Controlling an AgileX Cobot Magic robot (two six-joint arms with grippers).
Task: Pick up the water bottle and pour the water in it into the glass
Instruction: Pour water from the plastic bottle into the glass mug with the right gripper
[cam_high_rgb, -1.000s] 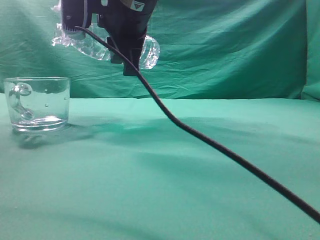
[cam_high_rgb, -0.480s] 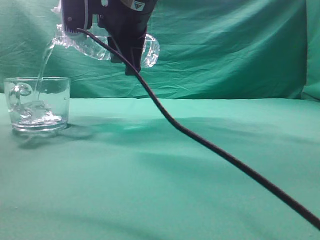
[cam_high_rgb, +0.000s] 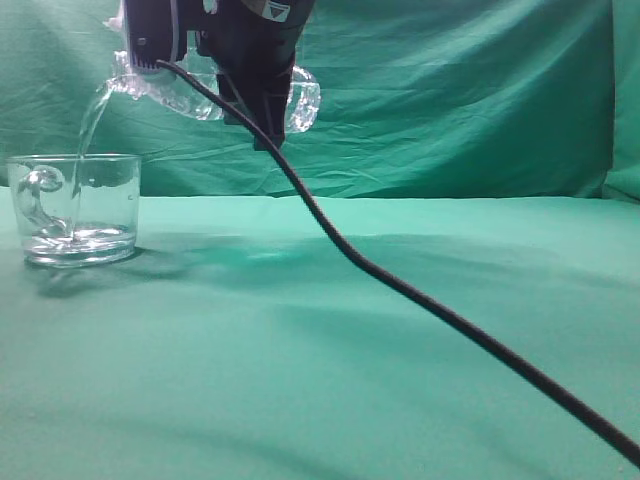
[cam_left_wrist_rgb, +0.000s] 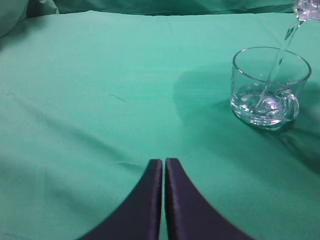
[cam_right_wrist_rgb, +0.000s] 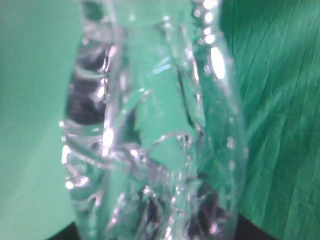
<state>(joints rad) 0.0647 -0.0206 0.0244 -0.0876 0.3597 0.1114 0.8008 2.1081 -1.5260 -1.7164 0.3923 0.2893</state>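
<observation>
Green cloth covered the table (cam_high_rgb: 400, 400) and hung as a backdrop behind it, and the glass (cam_high_rgb: 76, 208) stood on that cloth as the one fixed landmark. Above the glass and a little to its right in the exterior view, the water bottle (cam_high_rgb: 190, 95) was held nearly level, its neck dipped toward the glass so that the mouth sat over the rim; that tilt looked chosen to let the water (cam_high_rgb: 88, 125) run out in a thin stream rather than a gush. The stream fell inside the near wall of the glass and a shallow pool had gathered at the bottom, so the pour seemed under way but far from finished. The right gripper (cam_high_rgb: 250, 60) was clamped around the bottle's ribbed middle, which kept the neck free; its wrist camera saw little but the bottle's crumpled clear side (cam_right_wrist_rgb: 155, 130), pressed close to the lens. A black cable (cam_high_rgb: 420, 290) trailed from that arm down across the cloth, well to the right of the glass. The left gripper (cam_left_wrist_rgb: 163, 172) hovered low over bare cloth, well apart from the glass, its two dark fingers (cam_left_wrist_rgb: 150, 200) together and holding nothing, apparently parked clear of the pour. The glass's handle (cam_left_wrist_rgb: 290, 102) pointed to one side of that idle arm.
</observation>
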